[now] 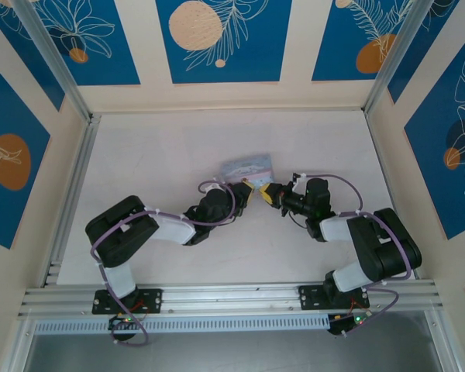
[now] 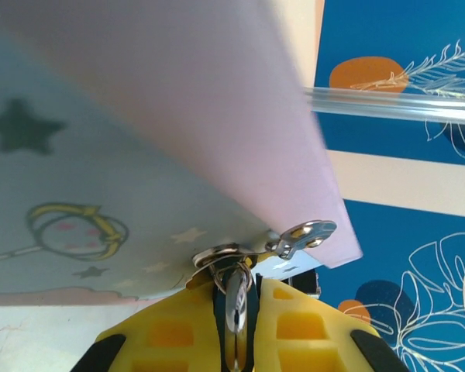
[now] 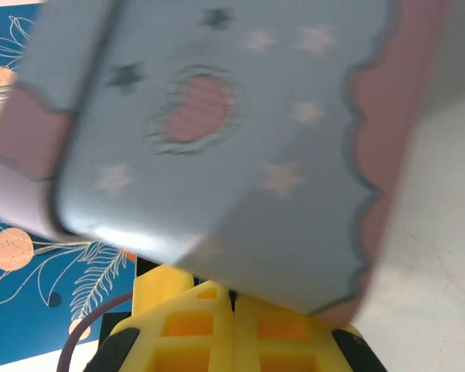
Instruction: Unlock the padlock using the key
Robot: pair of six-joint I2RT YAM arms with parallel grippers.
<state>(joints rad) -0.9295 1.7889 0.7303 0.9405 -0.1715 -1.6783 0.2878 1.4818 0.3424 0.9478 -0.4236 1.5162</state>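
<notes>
The pale blue tin [image 1: 246,166] lies mid-table, and both grippers meet at its near edge. In the left wrist view the tin [image 2: 101,194] looms close, and a silver clasp [image 2: 306,235] sticks out from its edge. Under the clasp the tiny padlock [image 2: 235,304] hangs by its ring. My left gripper [image 2: 236,283] is shut on the padlock's body. My right gripper [image 3: 232,291] is shut just under the tin [image 3: 240,155], which covers its fingertips. I cannot make out the key; only a dark speck shows at the tip of the right jaws. In the top view the left gripper [image 1: 248,192] and right gripper [image 1: 270,194] nearly touch.
Purple cables [image 1: 217,186] loop over both arms. Aluminium rails [image 1: 70,201] border the white table [image 1: 155,155] at the left, right and near edges. Blue patterned walls enclose it.
</notes>
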